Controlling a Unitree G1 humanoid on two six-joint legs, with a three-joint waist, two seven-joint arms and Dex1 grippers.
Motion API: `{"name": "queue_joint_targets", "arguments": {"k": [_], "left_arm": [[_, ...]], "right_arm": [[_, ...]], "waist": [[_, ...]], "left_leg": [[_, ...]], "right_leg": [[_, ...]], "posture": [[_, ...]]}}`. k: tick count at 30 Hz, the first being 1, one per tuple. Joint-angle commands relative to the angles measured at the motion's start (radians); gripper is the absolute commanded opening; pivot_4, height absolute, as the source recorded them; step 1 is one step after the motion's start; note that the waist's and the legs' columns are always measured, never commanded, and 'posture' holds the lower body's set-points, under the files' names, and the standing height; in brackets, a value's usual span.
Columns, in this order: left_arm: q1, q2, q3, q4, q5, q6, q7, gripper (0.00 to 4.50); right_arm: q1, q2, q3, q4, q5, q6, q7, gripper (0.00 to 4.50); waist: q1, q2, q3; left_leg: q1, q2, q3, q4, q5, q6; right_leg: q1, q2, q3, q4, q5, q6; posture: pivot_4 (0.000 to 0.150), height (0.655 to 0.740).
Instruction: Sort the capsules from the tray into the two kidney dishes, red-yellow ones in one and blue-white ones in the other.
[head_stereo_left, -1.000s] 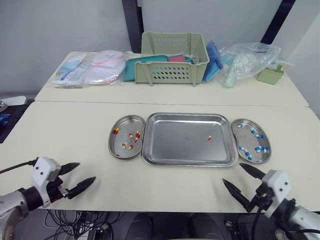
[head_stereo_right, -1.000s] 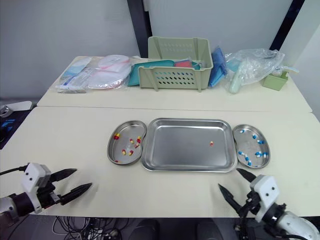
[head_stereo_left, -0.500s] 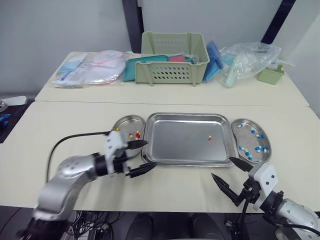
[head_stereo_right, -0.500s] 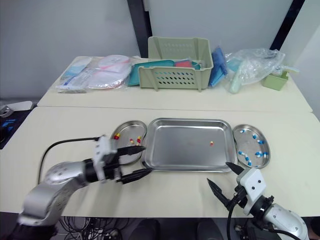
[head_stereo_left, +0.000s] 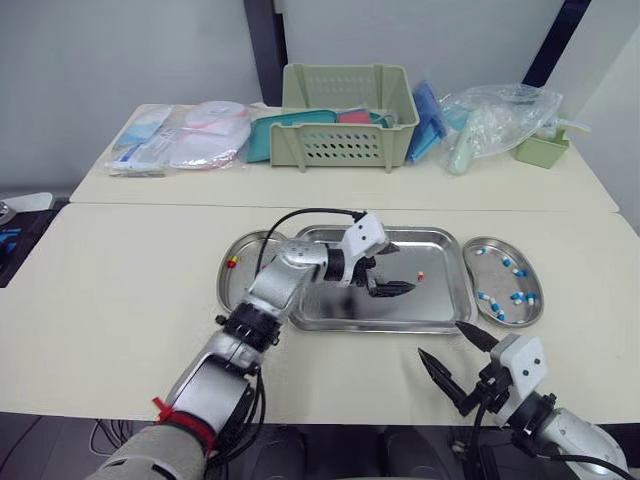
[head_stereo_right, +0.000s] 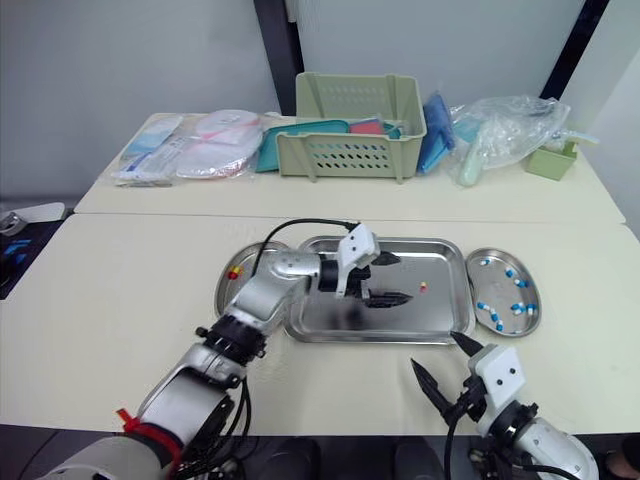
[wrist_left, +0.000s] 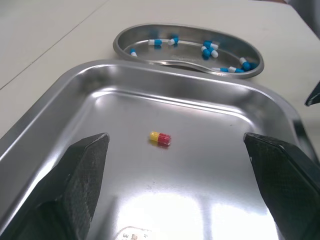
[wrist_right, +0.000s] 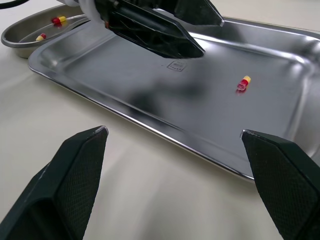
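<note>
Nearest, above the front edge of the cream table, the right gripper hangs with its two black fingers spread wide and nothing between them, just in front of the near right corner of the rectangular stainless-steel tray. Over the tray itself the left gripper is also spread wide and empty. A single red-and-yellow capsule lies on the tray floor a little beyond its fingertips, in line with the gap between them and touching neither finger. Against the tray's left side sits a steel kidney dish holding several red-yellow capsules. Against the tray's right side is a second steel kidney dish with a scatter of blue-white capsules. Farther back, on a second table, stand a pale green perforated plastic basket, flat packets in clear wrapping to its left, and a crumpled clear plastic bag to its right.
</note>
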Motion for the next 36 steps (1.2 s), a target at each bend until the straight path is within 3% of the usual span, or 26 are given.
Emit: {"name": "queue_joint_targets", "arguments": {"k": [1, 8, 17, 20, 32, 36], "left_arm": [[-0.068, -0.046, 0.011, 0.14, 0.034, -0.097, -0.014, 4.46], [-0.195, -0.16, 0.034, 0.458, 0.112, -0.253, 0.036, 4.46], [-0.246, -0.233, 0.052, 0.611, 0.187, -0.297, 0.06, 4.46], [-0.255, -0.242, 0.061, 0.634, 0.205, -0.3, 0.067, 3.89], [-0.256, -0.256, 0.083, 0.653, 0.254, -0.294, 0.052, 0.29], [-0.252, -0.246, 0.102, 0.633, 0.242, -0.301, 0.031, 0.05]], "right_arm": [[0.015, 0.005, 0.013, -0.046, -0.011, -0.016, -0.025, 4.5], [0.032, 0.016, 0.049, -0.088, -0.036, 0.003, -0.084, 4.5], [0.038, 0.02, 0.067, -0.151, -0.03, 0.057, -0.14, 4.5], [0.038, 0.02, 0.07, -0.164, -0.028, 0.071, -0.15, 4.5], [0.035, 0.015, 0.07, -0.183, -0.012, 0.099, -0.168, 4.5], [0.028, 0.009, 0.064, -0.173, -0.009, 0.096, -0.162, 4.5]], "waist": [[0.001, 0.0, 0.0], [0.001, 0.0, 0.0], [0.001, 0.0, 0.0], [0.001, 0.0, 0.0], [0.001, 0.0, 0.0], [0.001, 0.0, 0.0]], "left_leg": [[0.0, 0.0, 0.0, 0.0, 0.0, 0.0], [-0.001, 0.0, 0.0, 0.0, 0.0, 0.0], [-0.001, 0.0, -0.001, 0.0, 0.0, 0.0], [-0.001, 0.0, -0.001, 0.0, 0.0, 0.0], [0.0, 0.0, -0.001, 0.0, 0.0, 0.0], [0.0, 0.0, -0.001, 0.0, 0.0, 0.0]], "right_leg": [[0.0, 0.0, 0.0, 0.0, 0.0, 0.0], [0.0, 0.0, 0.0, 0.0, 0.0, 0.0], [-0.001, 0.0, 0.0, 0.0, 0.0, 0.0], [0.0, 0.0, 0.0, 0.0, 0.0, 0.0], [0.0, 0.0, 0.0, 0.0, 0.0, 0.0], [0.0, 0.0, 0.0, 0.0, 0.0, 0.0]], "posture": [[0.15, 0.74], [0.15, 0.74], [0.15, 0.74], [0.15, 0.74], [0.15, 0.74], [0.15, 0.74]]}}
